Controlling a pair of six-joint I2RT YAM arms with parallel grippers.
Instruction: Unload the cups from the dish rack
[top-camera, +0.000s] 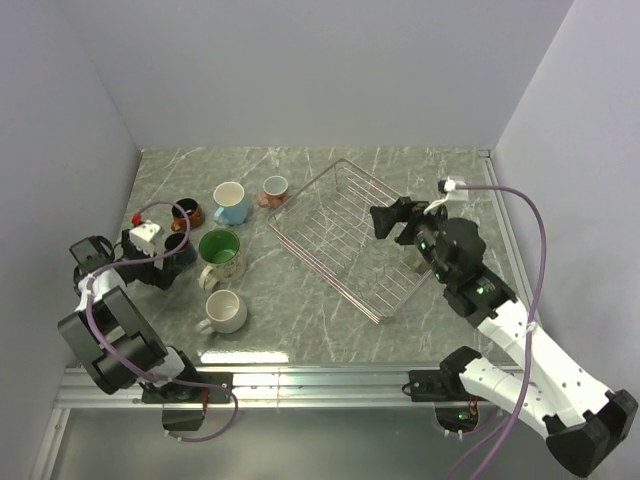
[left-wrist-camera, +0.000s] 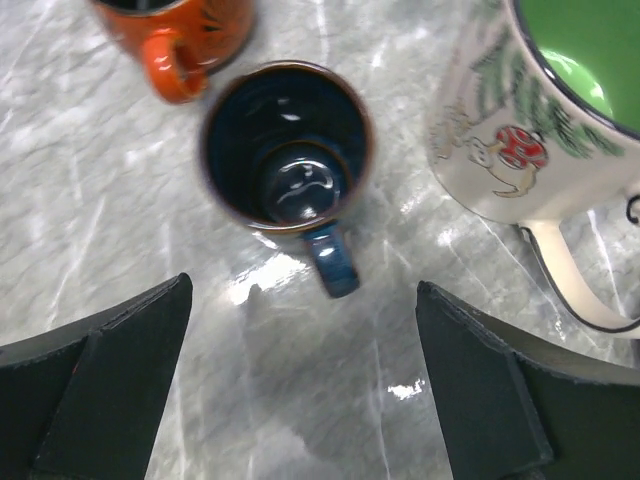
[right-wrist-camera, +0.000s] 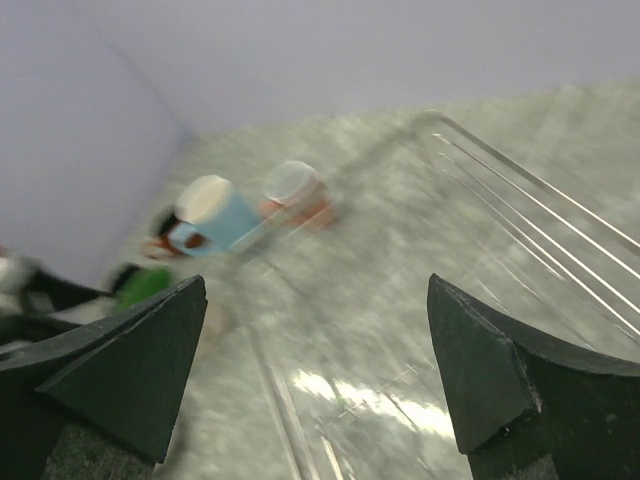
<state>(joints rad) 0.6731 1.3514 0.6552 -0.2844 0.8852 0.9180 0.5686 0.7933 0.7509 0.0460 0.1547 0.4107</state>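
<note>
Six cups stand on the table, left of the dish rack: light blue cup, small pink cup, orange-red cup, big flowery cup, white cup and dark blue cup. The left gripper hangs low by the dark blue cup, fingers wide apart, holding nothing. The right gripper reaches over the rack, also spread wide and holding nothing. From above, the left gripper hides part of the dark blue cup. The right wrist view is blurry.
</note>
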